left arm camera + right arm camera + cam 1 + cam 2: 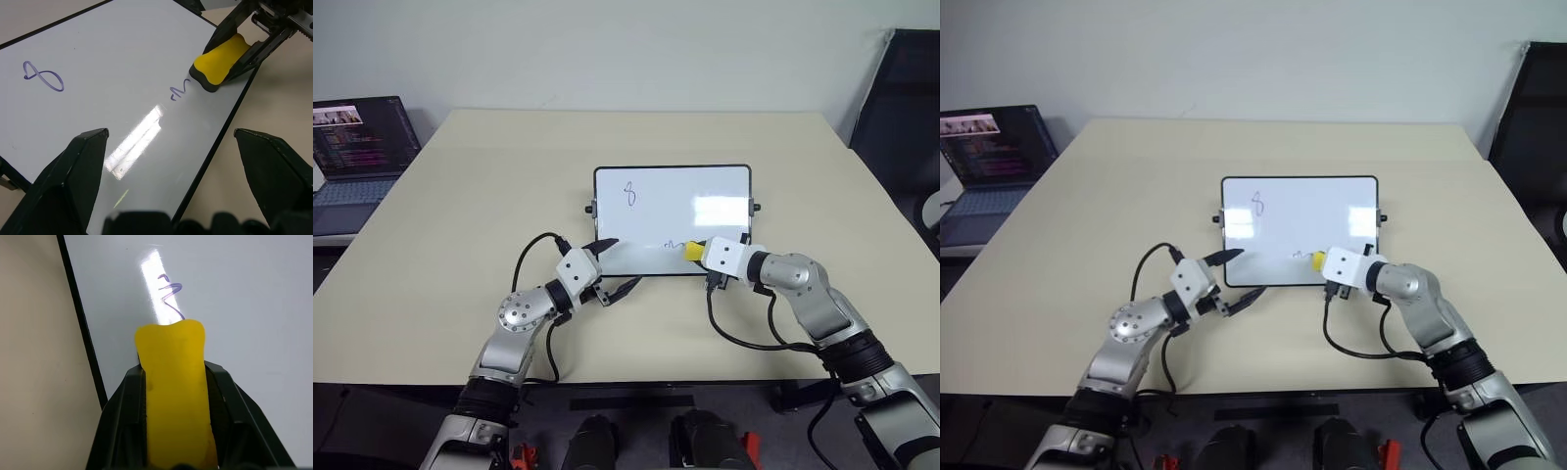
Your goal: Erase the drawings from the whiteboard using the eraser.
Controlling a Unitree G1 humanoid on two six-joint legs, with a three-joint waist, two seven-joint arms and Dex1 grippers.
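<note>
Beige table under me: the whiteboard stands centred, the yellow eraser clamped in my right gripper beside a squiggle; the "8" remains. Left gripper gapes at the board's edge.

Beige table is carrying the whiteboard, propped up at a slant; a laptop is sitting at its left side.
</note>
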